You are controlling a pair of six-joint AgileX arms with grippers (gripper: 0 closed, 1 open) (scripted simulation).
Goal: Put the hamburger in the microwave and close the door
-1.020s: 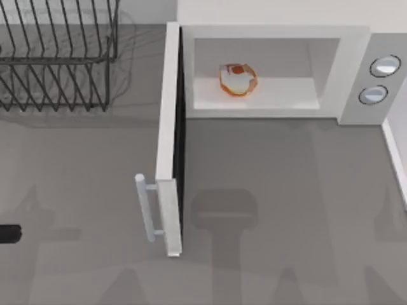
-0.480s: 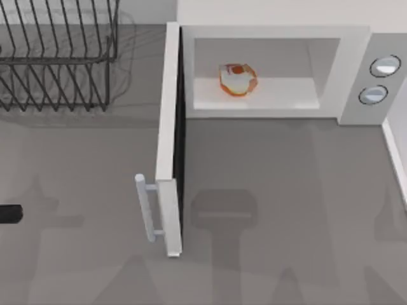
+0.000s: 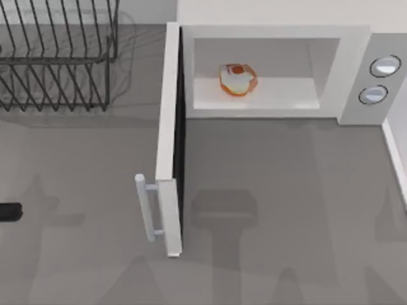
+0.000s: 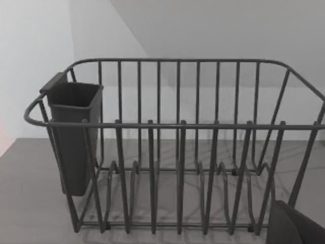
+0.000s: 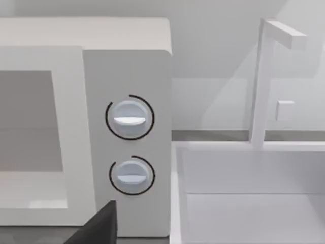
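Hamburger (image 3: 238,79) sits upright on the microwave (image 3: 273,38) cavity floor, upper centre of my top view; door (image 3: 170,140) stands wide open, long axis running down-frame, handle (image 3: 145,208) facing left; left gripper (image 3: 9,212) at the left edge, its state I cannot tell.

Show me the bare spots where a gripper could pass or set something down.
Free: the table in front of the microwave, right of the open door; also the strip left of the door, below the rack. Inside the cavity, room lies right of the hamburger. Crowded: the far left corner, taken by the rack.
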